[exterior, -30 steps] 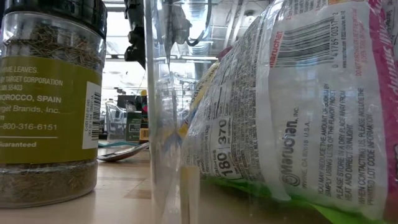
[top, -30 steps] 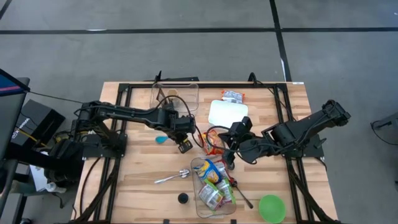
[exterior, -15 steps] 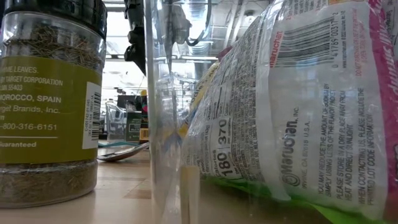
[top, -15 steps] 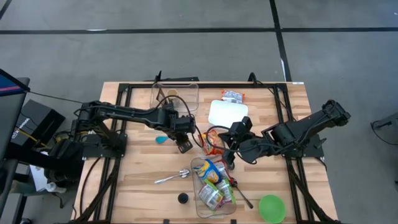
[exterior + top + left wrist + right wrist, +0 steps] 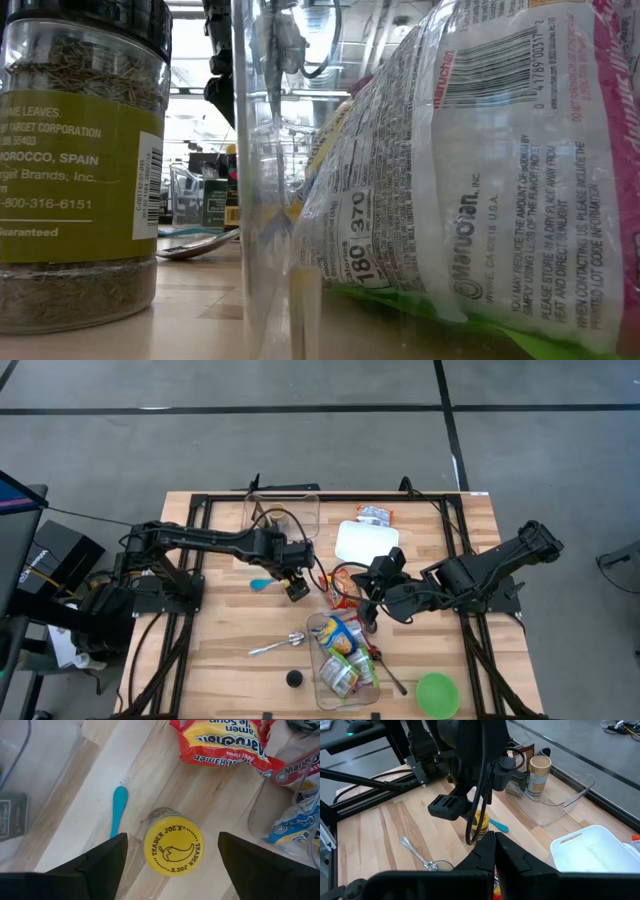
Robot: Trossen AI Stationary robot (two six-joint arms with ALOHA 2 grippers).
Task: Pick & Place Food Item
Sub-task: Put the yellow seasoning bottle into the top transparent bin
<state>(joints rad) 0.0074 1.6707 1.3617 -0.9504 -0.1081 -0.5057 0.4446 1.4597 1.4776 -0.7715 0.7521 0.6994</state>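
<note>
a wooden table (image 5: 220, 635) seen from above, with two dark robot arms reaching toward its middle. the left gripper (image 5: 296, 588) hangs over the centre of the table, its two fingers (image 5: 95, 862) spread wide apart with nothing between them. straight below it, in the left wrist view, a small jar with a yellow lid (image 5: 173, 848) stands upright on the wood, sitting between the open fingers but not touched by them. a teal spoon (image 5: 118, 810) lies just beside the jar. a ramen packet (image 5: 225, 742) in yellow and red lies near the jar, toward the right arm.

the right gripper (image 5: 371, 610) is held high near the table's centre, beside the ramen packet — its fingers (image 5: 487, 852) are pressed together and hold nothing.

a clear bin (image 5: 322, 690) at the near edge is filled with food packets. a second clear bin (image 5: 313, 512) sits at the far edge, with a spice jar (image 5: 538, 775) inside it. a white lid-like tray (image 5: 366, 542) lies near the far edge, a metal spoon (image 5: 275, 647) lies left of the filled bin, and a green bowl (image 5: 437, 694) sits at the near right corner.

in the low view, a herb jar (image 5: 80, 160) stands close to the camera — beside the filled bin's wall.
</note>
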